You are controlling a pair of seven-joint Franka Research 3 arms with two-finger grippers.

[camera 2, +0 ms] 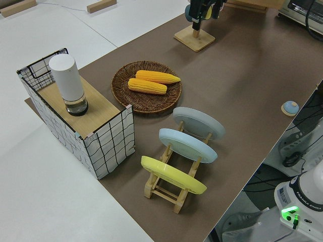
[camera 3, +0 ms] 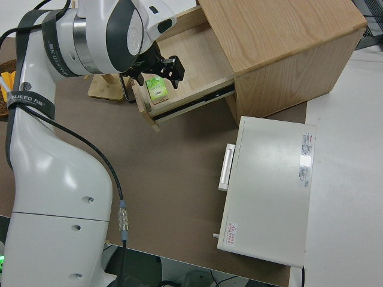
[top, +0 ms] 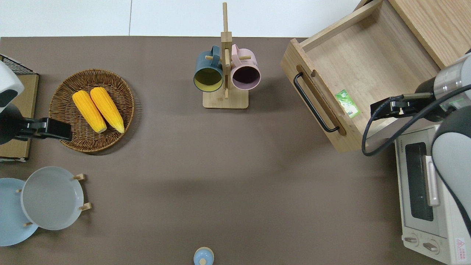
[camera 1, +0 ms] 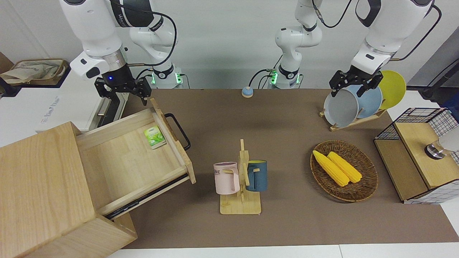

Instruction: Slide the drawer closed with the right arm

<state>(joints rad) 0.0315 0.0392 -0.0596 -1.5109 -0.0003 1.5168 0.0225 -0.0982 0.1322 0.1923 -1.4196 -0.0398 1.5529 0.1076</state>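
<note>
The drawer (camera 1: 118, 161) stands pulled out of the large pale-wood box (camera 1: 39, 186), with its black loop handle (camera 1: 178, 130) facing the table's middle. A small green packet (camera 1: 154, 137) lies inside it near the front panel. My right gripper (camera 1: 123, 96) hangs open and empty over the drawer's corner nearest the robots, between the packet and the toaster oven. It touches nothing. In the overhead view the right gripper (top: 381, 110) is over the drawer's (top: 368, 62) inner edge, beside the packet (top: 348, 103). The right side view shows the gripper (camera 3: 161, 70) above the packet (camera 3: 157, 89). The left arm is parked, its gripper (camera 1: 353, 86) open.
A white toaster oven (top: 423, 191) stands nearer to the robots than the drawer. A mug rack (camera 1: 241, 179) with a pink and a blue mug stands mid-table. A wicker basket (camera 1: 369, 186) with corn, a plate rack (camera 1: 355, 104) and a wire-mesh crate (camera 1: 416, 154) are toward the left arm's end.
</note>
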